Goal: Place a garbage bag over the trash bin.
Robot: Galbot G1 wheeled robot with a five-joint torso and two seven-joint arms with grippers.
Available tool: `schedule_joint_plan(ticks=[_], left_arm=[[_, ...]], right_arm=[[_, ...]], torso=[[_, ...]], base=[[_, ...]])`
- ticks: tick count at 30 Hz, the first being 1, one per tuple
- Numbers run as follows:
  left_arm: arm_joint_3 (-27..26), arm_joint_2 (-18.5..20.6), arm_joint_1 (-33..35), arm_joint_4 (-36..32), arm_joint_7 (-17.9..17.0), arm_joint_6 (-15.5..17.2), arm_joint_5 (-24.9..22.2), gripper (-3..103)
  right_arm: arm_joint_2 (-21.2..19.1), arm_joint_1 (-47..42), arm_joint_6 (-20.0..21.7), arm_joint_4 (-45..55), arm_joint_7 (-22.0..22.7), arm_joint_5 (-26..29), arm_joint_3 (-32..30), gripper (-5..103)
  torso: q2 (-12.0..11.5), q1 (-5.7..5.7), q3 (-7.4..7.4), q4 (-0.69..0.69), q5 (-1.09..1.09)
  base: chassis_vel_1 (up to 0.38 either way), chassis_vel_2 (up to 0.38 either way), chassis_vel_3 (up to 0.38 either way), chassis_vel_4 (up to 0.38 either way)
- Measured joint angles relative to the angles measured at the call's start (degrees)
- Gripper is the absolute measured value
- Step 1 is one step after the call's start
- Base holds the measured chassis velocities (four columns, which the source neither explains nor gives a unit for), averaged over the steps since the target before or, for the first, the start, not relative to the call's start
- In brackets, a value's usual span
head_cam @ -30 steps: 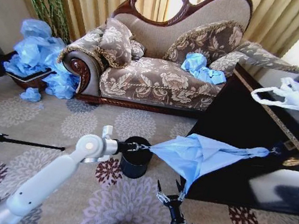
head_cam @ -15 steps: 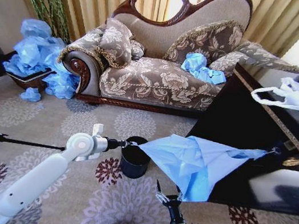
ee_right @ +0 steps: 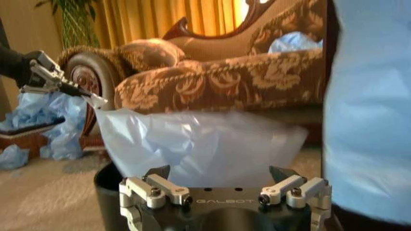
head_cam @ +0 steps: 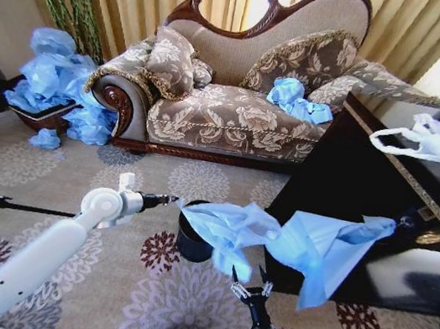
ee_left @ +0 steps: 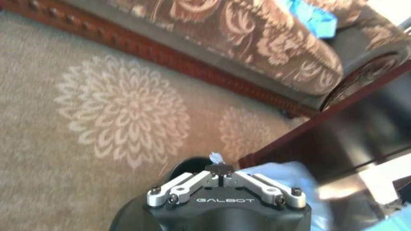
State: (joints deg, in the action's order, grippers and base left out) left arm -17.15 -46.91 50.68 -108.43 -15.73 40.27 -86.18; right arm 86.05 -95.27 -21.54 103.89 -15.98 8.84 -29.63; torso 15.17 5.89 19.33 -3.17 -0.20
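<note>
The garbage bag (head_cam: 275, 238) is seen hanging in the air from the left gripper, over and to the right of the trash bin (head_cam: 191, 243), which stands on the patterned carpet (head_cam: 73, 173) near the middle of the scene. The bag's left part is held up above the bin's rim, while its right end is loose, apart from the separate piece of blue plastic at the dark table (head_cam: 354, 180) on the right.

The left gripper (head_cam: 169, 200) is held just left of the bin, above the height of its rim, with its fingers pressed together; a tiny scrap of blue plastic appears pinched at the tips in the left wrist view (ee_left: 219, 167). In the right wrist view the same gripper (ee_right: 96, 99) is found at the bag's (ee_right: 199, 144) upper corner.

The right gripper (head_cam: 250, 287) is positioned near the robot, below the hanging bag, with its fingers spread apart and nothing between them.

A sofa (head_cam: 238, 108) is placed at the far side.
</note>
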Motion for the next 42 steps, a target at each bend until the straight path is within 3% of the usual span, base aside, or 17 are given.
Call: schedule_joint_plan(ticks=[4,8,13,18,21,25,26,28,32,35,36,38,39,40,42], left_arm=[[-1.2,0.1,1.3,-1.4,1.4,-0.3,0.2,0],[-2.7,0.6,3.3,-3.2,4.1,-0.9,1.4,0],[-3.9,0.6,4.9,-4.1,4.7,-1.1,1.7,0],[-5.5,0.5,7.4,-5.0,5.9,-1.5,2.3,0],[-6.2,0.3,8.5,-5.6,6.4,-1.8,2.7,0],[-6.6,0.3,9.0,-6.1,6.7,-1.9,2.7,0],[-6.7,0.3,9.3,-6.4,7.1,-2.0,2.8,0],[-6.8,0.5,9.3,-6.6,8.4,-2.4,3.3,0],[-6.8,0.5,9.5,-7.0,9.1,-2.6,3.7,0],[-6.8,0.5,9.6,-7.6,10.1,-3.0,4.2,0],[-6.8,0.5,9.6,-7.6,10.1,-3.0,4.2,0],[-6.7,0.4,9.9,-8.1,10.8,-3.5,4.7,0],[-6.6,0.3,10.0,-8.3,11.2,-3.9,5.0,0],[-6.6,0.3,10.0,-8.3,11.2,-3.9,5.0,0],[-6.2,0.0,10.0,-8.7,11.6,-4.2,5.4,0]], right_arm=[[-1.0,-0.3,0.5,2.6,0.3,1.2,-0.4,100],[-2.6,0.2,3.6,6.6,2.0,3.5,-0.2,100],[-4.8,2.5,6.4,8.6,4.6,4.5,1.3,100],[-9.1,6.6,11.9,11.3,10.0,8.7,5.0,100],[-12.2,9.6,17.6,12.9,15.9,15.1,9.1,100],[-13.6,11.4,21.1,14.1,18.9,19.6,11.5,100],[-14.7,12.7,24.0,14.9,20.4,22.6,12.8,102],[-16.9,15.0,28.4,16.5,23.6,27.9,15.4,94],[-19.2,17.8,31.9,17.4,27.2,33.8,17.8,84],[-23.1,22.5,35.7,18.2,32.1,43.9,20.6,67],[-23.1,22.5,35.7,18.2,32.1,43.9,20.6,67],[-24.9,25.2,37.4,18.2,34.0,50.2,21.5,61],[-26.0,26.7,38.9,18.2,35.6,55.1,22.0,51],[-26.0,26.7,38.9,18.2,35.6,55.1,22.0,51],[-27.1,28.5,41.3,18.0,37.8,62.2,22.6,46]], torso=[[0.0,0.0,0.0,0.0,0.0],[0.0,0.0,0.0,0.0,0.0],[0.0,0.0,0.0,0.0,0.0],[0.0,0.0,0.0,0.01,0.01],[0.0,0.0,0.0,0.01,0.0],[0.0,0.0,0.0,0.01,0.0],[0.0,0.0,0.0,0.01,0.0],[0.0,0.0,0.0,-0.01,0.0],[0.0,0.0,0.0,0.0,0.0],[0.0,0.0,0.0,0.0,0.0],[0.0,0.0,0.0,0.0,0.0],[0.0,0.0,0.01,0.01,0.0],[0.0,0.01,0.01,0.02,0.0],[0.0,0.01,0.01,0.02,0.0],[0.0,0.0,0.0,0.01,-0.01]], base=[[0.0,0.0,0.0,0.0],[0.0,0.0,0.0,0.0],[0.0,0.0,0.0,0.0],[0.0,0.0,0.0,0.0],[0.0,0.0,0.0,0.0],[0.0,0.0,0.0,0.0],[0.0,0.0,0.0,0.0],[0.0,0.0,0.0,0.0],[0.0,0.0,0.0,0.0],[0.0,0.0,0.0,0.0],[0.0,0.0,0.0,0.0],[0.0,0.0,0.0,0.0],[0.0,0.0,0.0,0.0],[0.0,0.0,0.0,0.0],[0.0,0.0,0.0,0.0]])
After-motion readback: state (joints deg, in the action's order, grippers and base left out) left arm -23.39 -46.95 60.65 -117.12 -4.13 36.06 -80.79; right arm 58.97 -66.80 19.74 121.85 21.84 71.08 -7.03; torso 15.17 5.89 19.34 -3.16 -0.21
